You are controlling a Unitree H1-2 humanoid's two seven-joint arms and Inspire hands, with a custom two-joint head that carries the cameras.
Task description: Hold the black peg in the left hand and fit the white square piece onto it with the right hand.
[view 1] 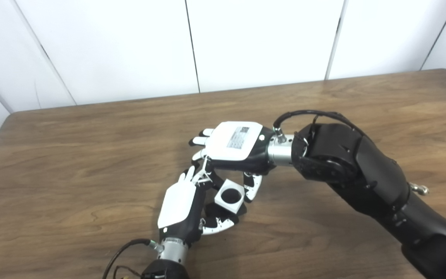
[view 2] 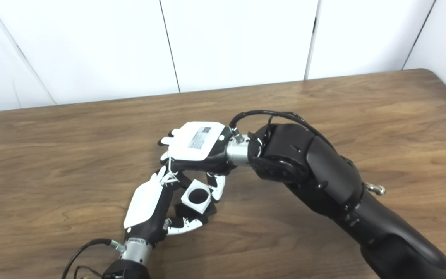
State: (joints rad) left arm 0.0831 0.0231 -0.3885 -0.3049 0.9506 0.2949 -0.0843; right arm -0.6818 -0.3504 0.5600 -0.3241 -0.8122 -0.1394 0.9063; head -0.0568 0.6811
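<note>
My left hand (view 1: 180,205) reaches up from the bottom edge and is shut on the black peg (view 1: 216,212), whose dark base shows between its fingers and thumb. The white square piece (view 1: 227,207) sits on top of the peg, tilted, and the round hole in it shows black inside. From the right, my right hand (view 1: 234,143) comes in palm down just above it. Its thumb (view 1: 252,186) presses the piece's right side and its fingers reach out to the left past the piece, so the hand is only part shut. The two hands touch at the fingertips.
The work hangs low over the middle of a brown wooden table (view 1: 91,155). White wall panels (view 1: 261,42) stand behind its far edge. My right forearm (view 1: 362,174) crosses the table's right half.
</note>
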